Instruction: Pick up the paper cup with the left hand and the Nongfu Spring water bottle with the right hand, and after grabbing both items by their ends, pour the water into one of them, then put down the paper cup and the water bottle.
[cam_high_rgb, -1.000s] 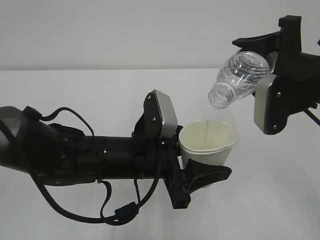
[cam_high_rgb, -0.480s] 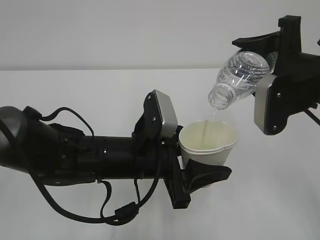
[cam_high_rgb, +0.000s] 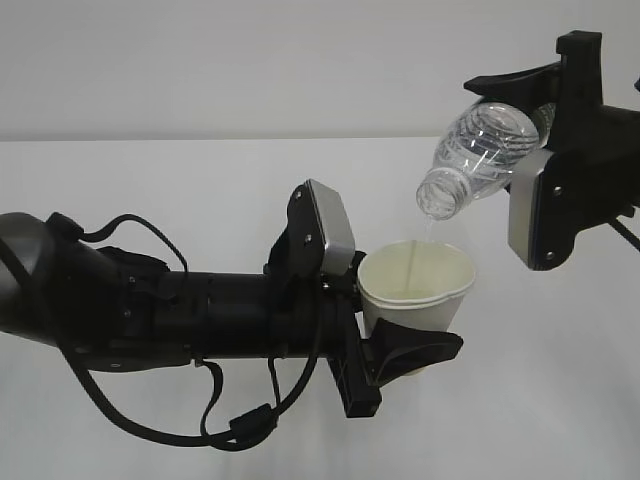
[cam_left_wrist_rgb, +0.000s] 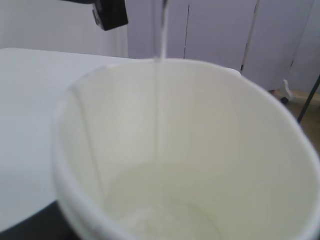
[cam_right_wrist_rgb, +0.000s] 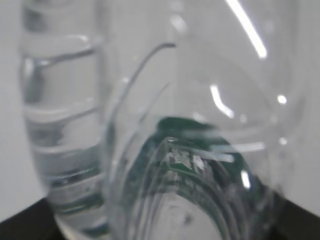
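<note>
The Nongfu Spring water bottle is held in the air at the upper right of the exterior view. Its long axis is tilted, base toward 2 o'clock and open neck toward 8 o'clock, so the mouth points down and to the left. The mouth is above the paper cup and apart from it. A thin stream of water falls from the mouth into the cup.

The paper cup stands close to upright, open end toward 12 o'clock, base toward 6 o'clock. It is held clear of the table, below the bottle at its 7 o'clock.

The left hand reaches in from 9 o'clock. Its fingers are clamped on the lower part of the cup, and the rim is pressed slightly out of round. The right hand enters from 3 o'clock. Its fingers are clamped on the base end of the bottle.

The exterior view alone shows both arms, the tilt of the bottle and the gap between mouth and rim. The left wrist view alone shows the cup interior: the stream enters near the far wall at 12 o'clock and a shallow pool covers the bottom. The right wrist view alone shows the green label band, seen blurred through the ribbed clear wall at close range.
</note>
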